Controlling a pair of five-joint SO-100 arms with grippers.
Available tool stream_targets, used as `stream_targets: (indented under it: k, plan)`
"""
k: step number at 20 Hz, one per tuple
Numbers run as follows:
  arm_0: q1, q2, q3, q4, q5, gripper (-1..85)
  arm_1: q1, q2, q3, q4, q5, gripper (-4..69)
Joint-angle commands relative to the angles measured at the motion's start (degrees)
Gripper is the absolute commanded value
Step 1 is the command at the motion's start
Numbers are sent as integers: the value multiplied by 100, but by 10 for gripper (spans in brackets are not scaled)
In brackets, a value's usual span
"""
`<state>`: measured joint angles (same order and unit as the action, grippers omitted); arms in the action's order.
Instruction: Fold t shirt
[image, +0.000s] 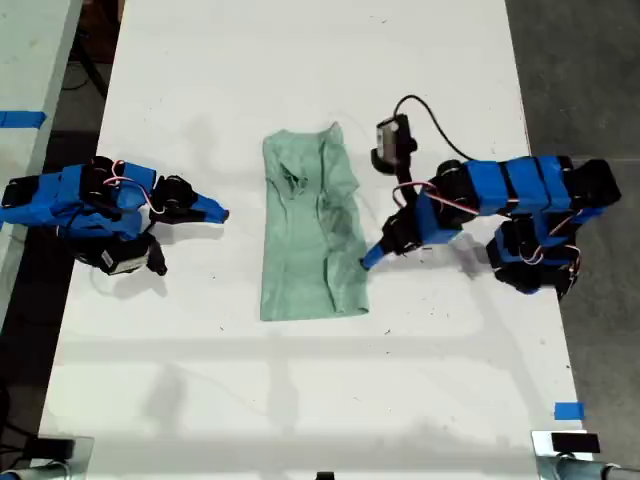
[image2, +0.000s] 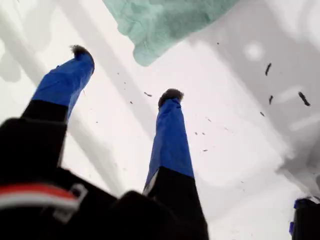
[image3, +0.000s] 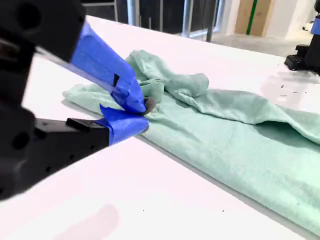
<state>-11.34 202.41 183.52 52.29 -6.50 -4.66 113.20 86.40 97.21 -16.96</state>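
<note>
Fabric of the mint-green t shirt (image: 310, 228) lay mid-table. The second gripper (image3: 142, 112) pinched its edge at the exterior view's right; a thin hold risked slipping. The first gripper (image2: 125, 75) hung spread, nearby, apart from the shirt.

Both arms (image: 500, 205) are blue plastic with black motors, thin red and white wires, and tapered blue jaws.

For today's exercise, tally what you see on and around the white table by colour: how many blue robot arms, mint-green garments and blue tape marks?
Blue robot arms: 2 (my first tool, my second tool)
Mint-green t shirt: 1
Blue tape marks: 2 ()
Total: 5
</note>
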Motion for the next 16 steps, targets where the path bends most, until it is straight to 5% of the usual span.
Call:
stream_targets:
  k: [1, 4, 9, 16]
  plan:
    - [35, 35, 105, 9, 18, 10, 281, 2531, 1942, -501, 229, 268]
    - [18, 35, 105, 9, 0, 10, 387, 5238, 4201, -923, 475, 248]
    - [-97, 35, 105, 9, 26, 11, 9, 8455, 6645, -765, 1002, 232]
    - [35, 35, 105, 9, -18, 6, 149, 8736, 7620, -861, 712, 216]
